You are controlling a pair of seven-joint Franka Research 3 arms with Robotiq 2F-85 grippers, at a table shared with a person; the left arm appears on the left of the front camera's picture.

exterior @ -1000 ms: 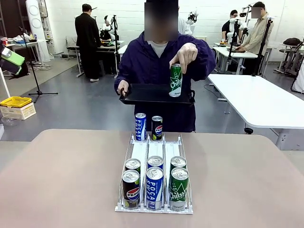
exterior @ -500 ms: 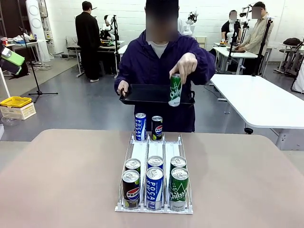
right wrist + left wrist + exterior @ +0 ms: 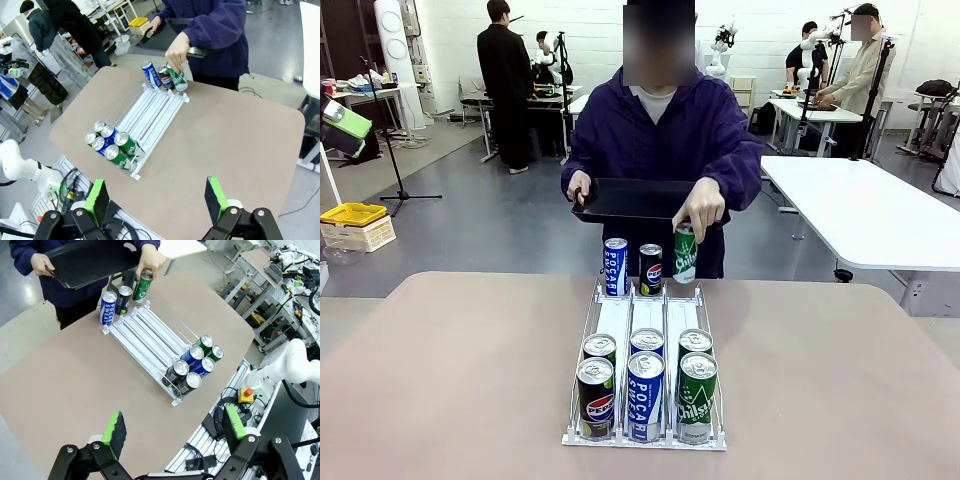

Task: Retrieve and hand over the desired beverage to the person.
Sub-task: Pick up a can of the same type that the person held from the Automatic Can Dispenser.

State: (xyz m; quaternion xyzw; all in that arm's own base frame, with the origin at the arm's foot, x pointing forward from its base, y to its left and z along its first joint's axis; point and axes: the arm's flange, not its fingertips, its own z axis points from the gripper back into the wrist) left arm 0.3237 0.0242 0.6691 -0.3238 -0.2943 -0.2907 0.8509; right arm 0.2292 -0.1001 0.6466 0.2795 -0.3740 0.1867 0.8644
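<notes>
The person (image 3: 660, 130) in a dark navy jacket stands at the table's far side and holds a black tray (image 3: 630, 198) in one hand. Their other hand grips a green can (image 3: 685, 253) by its top, at the far end of the right lane of the white rack (image 3: 617, 320). Next to it stand a blue Pocari can (image 3: 616, 266) and a black Pepsi can (image 3: 651, 268). Several cans fill the rack's near end in two rows, among them a Pepsi can (image 3: 595, 397). My left gripper (image 3: 175, 427) and my right gripper (image 3: 156, 197) both hang open, high above the table, holding nothing.
The tan table (image 3: 450, 380) has bare room on both sides of the rack. In the left wrist view the rack (image 3: 145, 335) lies well ahead of the fingers. A white table (image 3: 860, 210) stands at the back right.
The person's hand has brought the green can down from above the tray to the far end of the rack's right lane. Both grippers stay open.
</notes>
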